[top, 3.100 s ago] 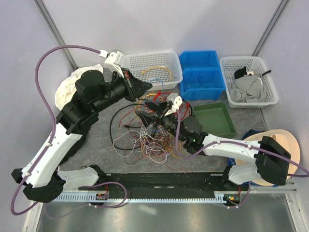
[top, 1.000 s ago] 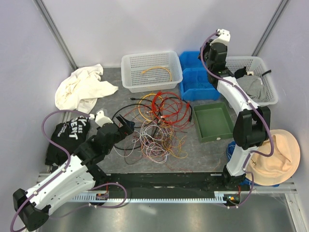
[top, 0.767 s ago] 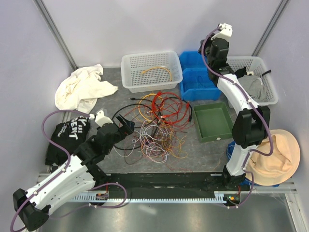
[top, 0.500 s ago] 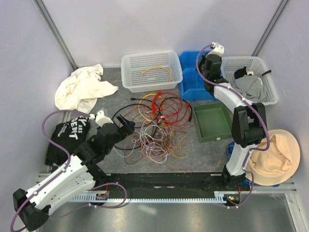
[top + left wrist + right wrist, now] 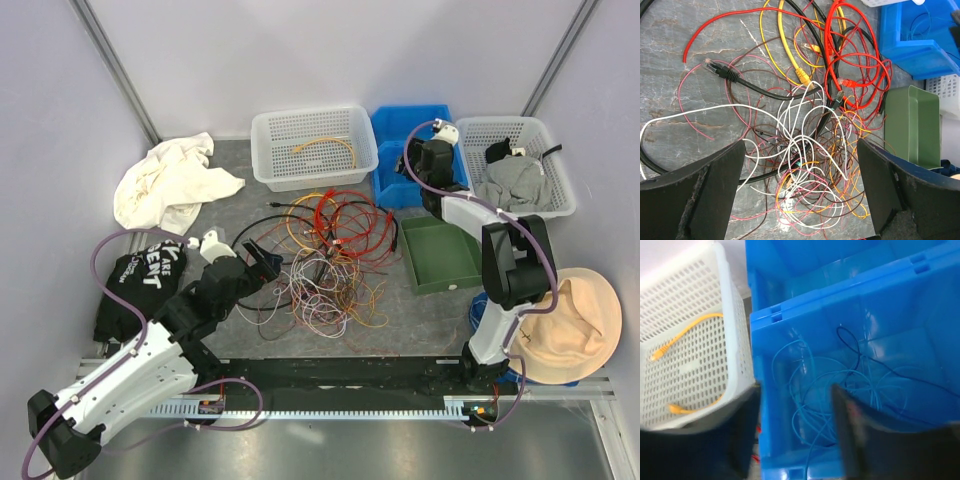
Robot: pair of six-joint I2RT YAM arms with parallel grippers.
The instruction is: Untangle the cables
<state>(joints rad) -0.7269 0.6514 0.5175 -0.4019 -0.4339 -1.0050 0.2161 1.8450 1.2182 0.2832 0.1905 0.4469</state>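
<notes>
The cables (image 5: pixel 325 255) lie in a loose tangle on the grey table: red, orange, yellow, black, white and pink loops (image 5: pixel 810 150). My left gripper (image 5: pixel 262 265) hovers at the tangle's left edge. It is open, and its two fingers straddle the white and pink loops (image 5: pixel 801 150) without touching them. My right gripper (image 5: pixel 418 178) hangs over the near compartment of the blue bin (image 5: pixel 395 115). Its blurred fingers stand open (image 5: pixel 795 405) with nothing between them. Thin blue cables (image 5: pixel 840 390) lie coiled in that compartment.
A white basket (image 5: pixel 262 150) left of the blue bin holds a yellow cable (image 5: pixel 325 148). A green tray (image 5: pixel 445 260) sits right of the tangle. Another basket (image 5: pixel 560 150) holds grey cloth. A white cloth (image 5: pixel 170 185), black shirt (image 5: pixel 140 270) and hat (image 5: pixel 570 330) lie around.
My right arm has come across and down from above the tangle to just over the blue bin, and its gripper is still open. The left arm has also come down, and its gripper has opened.
</notes>
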